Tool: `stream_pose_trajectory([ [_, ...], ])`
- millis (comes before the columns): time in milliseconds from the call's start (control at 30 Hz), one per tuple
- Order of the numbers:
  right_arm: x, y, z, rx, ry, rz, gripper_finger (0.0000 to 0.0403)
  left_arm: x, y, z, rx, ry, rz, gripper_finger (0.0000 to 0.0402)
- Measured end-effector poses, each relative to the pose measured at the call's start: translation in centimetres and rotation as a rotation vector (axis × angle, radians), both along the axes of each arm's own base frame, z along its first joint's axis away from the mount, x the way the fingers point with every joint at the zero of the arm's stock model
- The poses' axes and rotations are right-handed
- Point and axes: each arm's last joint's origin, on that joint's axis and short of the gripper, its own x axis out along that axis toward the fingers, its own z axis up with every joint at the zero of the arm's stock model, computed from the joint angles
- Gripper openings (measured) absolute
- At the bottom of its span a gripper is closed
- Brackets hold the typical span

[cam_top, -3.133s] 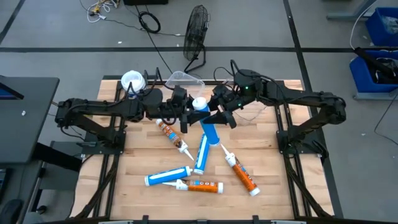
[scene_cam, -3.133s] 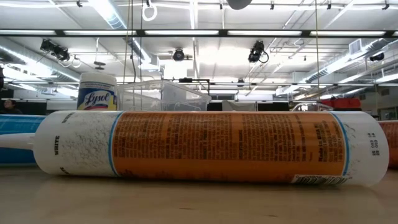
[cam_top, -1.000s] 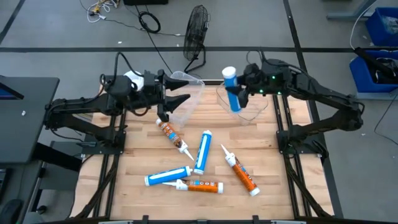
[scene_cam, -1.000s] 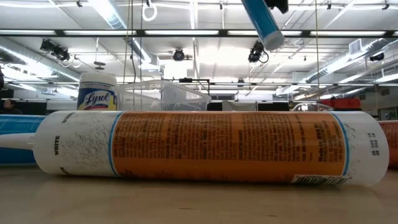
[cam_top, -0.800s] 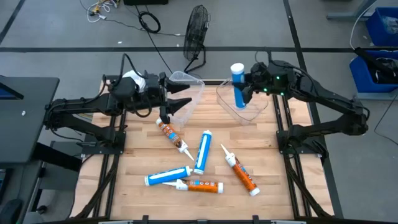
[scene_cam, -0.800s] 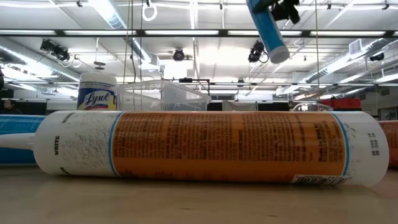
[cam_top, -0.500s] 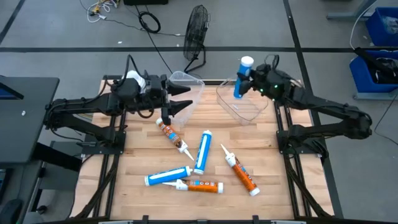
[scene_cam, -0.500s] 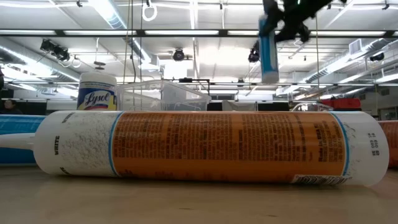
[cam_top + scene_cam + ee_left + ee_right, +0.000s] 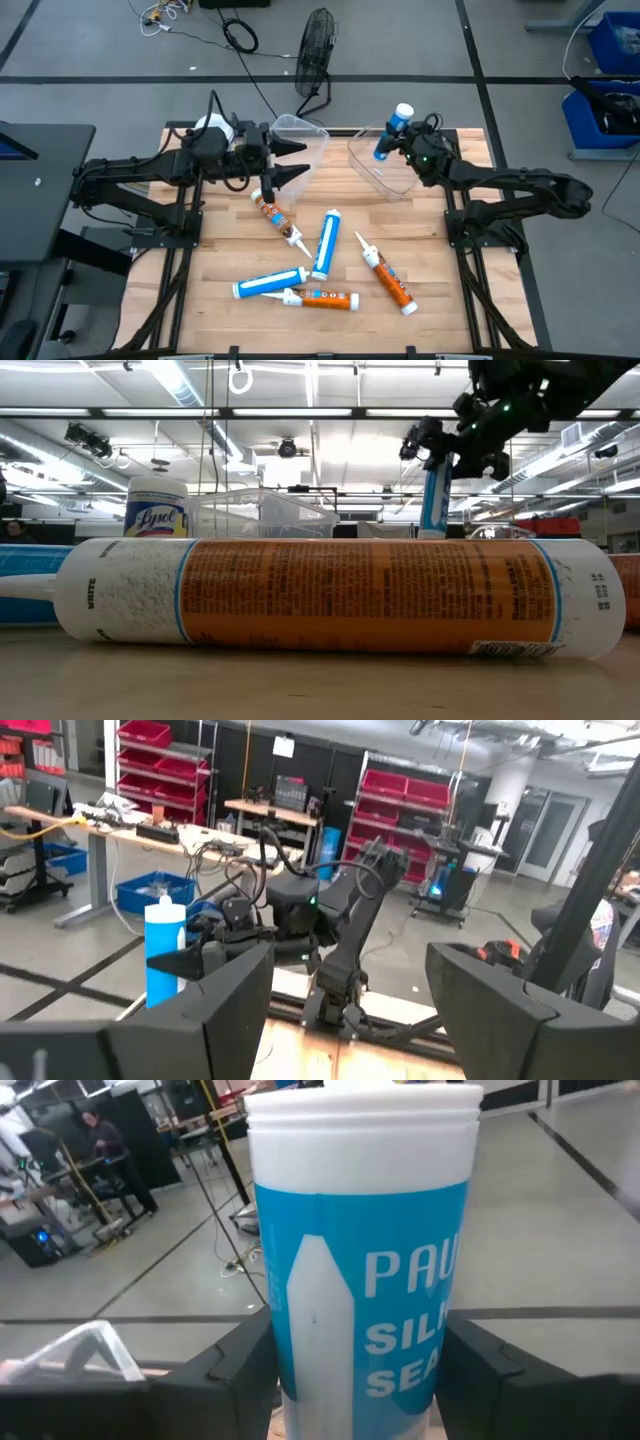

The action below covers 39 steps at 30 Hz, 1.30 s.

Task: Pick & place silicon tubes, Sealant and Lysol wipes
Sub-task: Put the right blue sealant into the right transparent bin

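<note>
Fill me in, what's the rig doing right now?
The right pincer holds a blue silicone tube upright, nozzle end up, over the right clear bin at the table's back edge. The left pincer is open and empty beside the left clear bin. Five more tubes lie scattered on the table. The Lysol wipes stand at the back left corner.

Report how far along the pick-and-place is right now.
Done: nothing clearly shows as placed. In hand: the right gripper holds a blue silicone tube upright over the right clear bin. Left: five tubes lie on the table, and the Lysol wipes stand at the back. The left gripper, open, hovers by the left clear bin.
</note>
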Motion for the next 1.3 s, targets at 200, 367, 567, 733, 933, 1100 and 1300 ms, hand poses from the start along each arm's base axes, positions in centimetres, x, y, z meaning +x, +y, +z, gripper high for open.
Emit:
stream_pose_trajectory([
  [200,1.5,-0.8,-1.1,-0.064,0.091,0.01,0.0204,0.0,0.0,-0.3,-0.001,0.032,0.001,0.0268],
  [367,2.2,-1.6,-2.7,-0.036,0.122,-0.022,0.0204,0.0,0.0,-0.5,-0.002,0.051,0.001,0.0268],
  [567,3.1,-2.6,-4.6,-0.032,0.143,-0.095,0.0204,0.0,0.0,-0.5,-0.002,0.053,-0.026,0.0268],
  [733,3.6,-3.3,-5.6,-0.05,0.178,-0.093,0.0204,0.0,0.0,-0.8,-0.001,0.078,-0.028,0.0268],
  [933,3.8,-3.9,-6.4,-0.062,0.226,-0.098,0.0204,0.0,0.0,-1.0,0.002,0.099,-0.028,0.0268],
  [1100,4.2,-4.0,-6.6,-0.092,0.221,-0.093,0.0204,0.0,0.0,-1.0,0.004,0.104,-0.028,0.0268],
  [1300,4.6,-4.2,-7.3,-0.097,0.215,-0.096,0.0204,0.0,0.0,-1.0,0.005,0.106,-0.028,0.0268],
])
